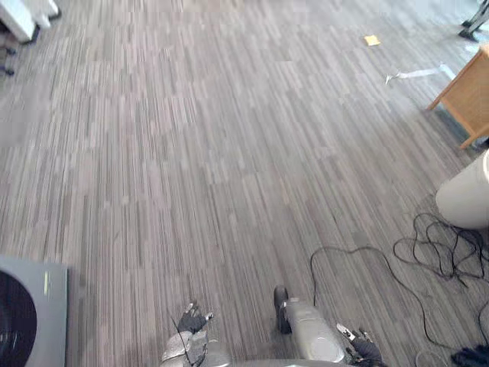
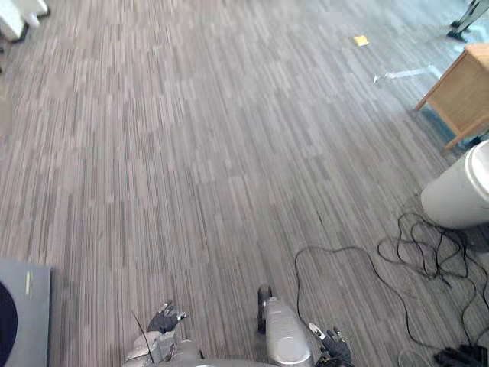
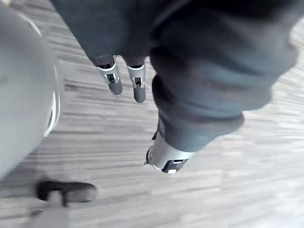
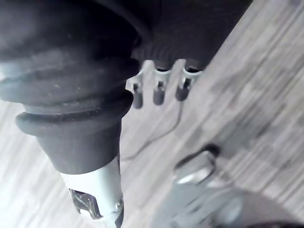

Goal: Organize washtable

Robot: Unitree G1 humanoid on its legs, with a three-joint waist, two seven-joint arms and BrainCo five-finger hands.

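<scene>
Grey machine (image 1: 47,306) with a dark round door at the lower left corner. Left hand (image 1: 192,319) low beside it, fingers hanging loose and apart, nothing held. Right hand (image 1: 365,350) the same, empty. Wood table (image 1: 474,92) at far right, white bin (image 1: 466,195) near it. Probably the washtable, can't tell. Step: approach only. Next: turn right, walk over, look at the tabletop.

Soft, even light; floor (image 1: 229,153) palest at far right.
</scene>
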